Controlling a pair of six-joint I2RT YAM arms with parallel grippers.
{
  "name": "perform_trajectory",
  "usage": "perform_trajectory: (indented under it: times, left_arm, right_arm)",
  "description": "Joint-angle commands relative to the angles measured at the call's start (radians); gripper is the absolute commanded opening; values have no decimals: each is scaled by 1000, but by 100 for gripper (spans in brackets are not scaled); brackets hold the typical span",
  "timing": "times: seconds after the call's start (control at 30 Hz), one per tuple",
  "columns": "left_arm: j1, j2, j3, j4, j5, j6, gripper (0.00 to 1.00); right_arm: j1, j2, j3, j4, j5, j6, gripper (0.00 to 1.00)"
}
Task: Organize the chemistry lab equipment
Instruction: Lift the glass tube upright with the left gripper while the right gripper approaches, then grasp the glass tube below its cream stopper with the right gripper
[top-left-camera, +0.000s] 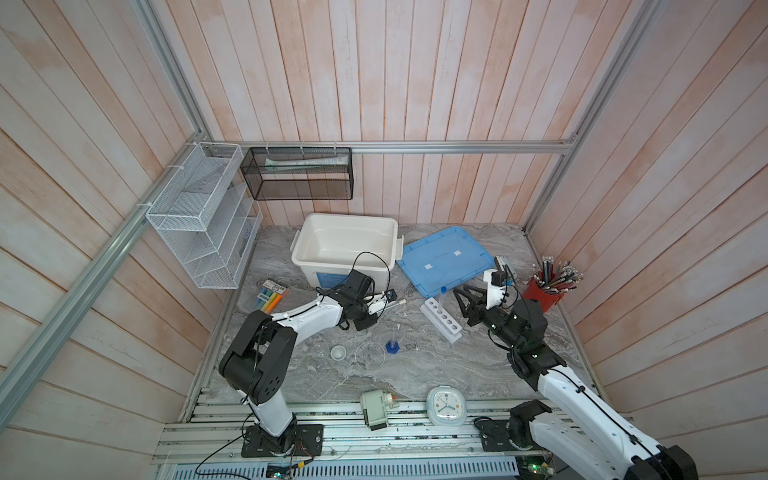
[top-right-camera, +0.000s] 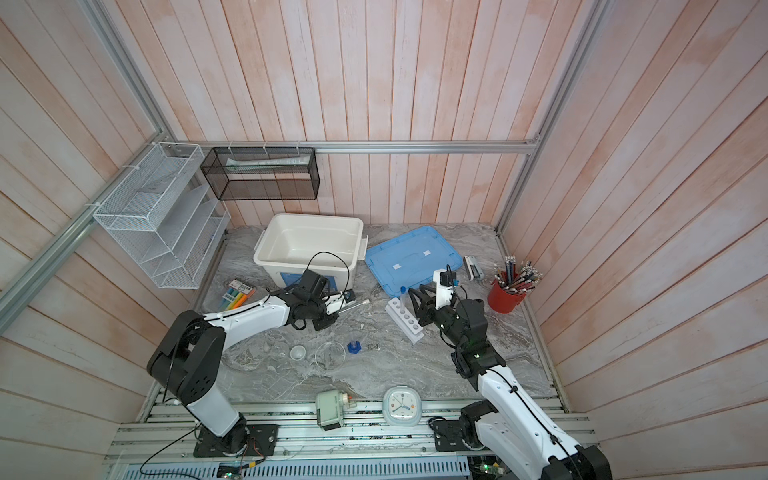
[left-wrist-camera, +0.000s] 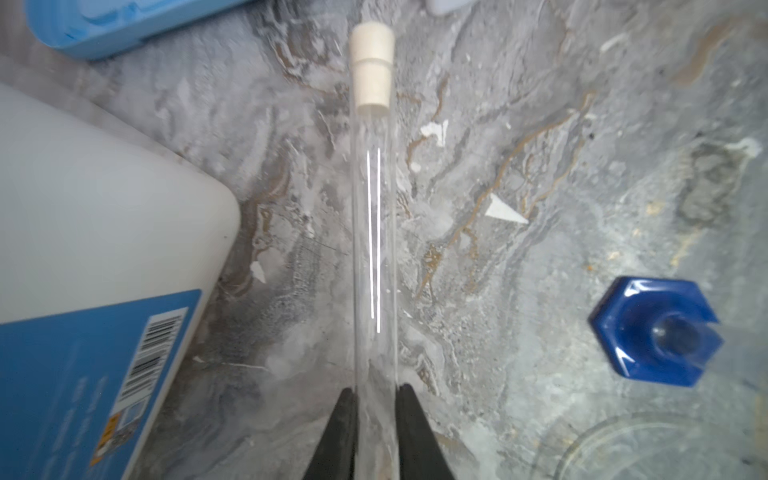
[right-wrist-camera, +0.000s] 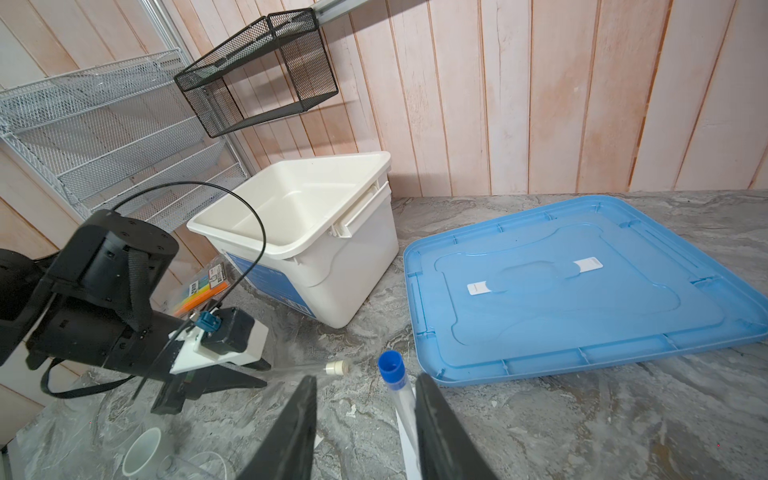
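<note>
Jaws clamped on the clear body of a white-capped tube, the left gripper is holding it roughly level at nine o'clock of the white rack — while the right gripper, jaws apart, is just short of the blue-capped tube standing in a hole near that rack's eleven-o'clock end. Organizing is looking barely begun: one tube is sitting racked, the other holes are showing empty, and the blue-based cylinder, round dish and small cup are lying loose toward eight o'clock of the rack — all waiting to be sorted.

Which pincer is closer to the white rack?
Right. The right pincer is beside the rack; the left pincer is farther off, holding a white-capped tube.
</note>
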Motion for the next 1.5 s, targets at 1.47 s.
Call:
perform_trajectory:
  times: [1.47]
  left_arm:
    - [143, -509, -199, 332, 724, -422, 19]
  right_arm:
    - [235, 274, 392, 44, -347, 53, 52]
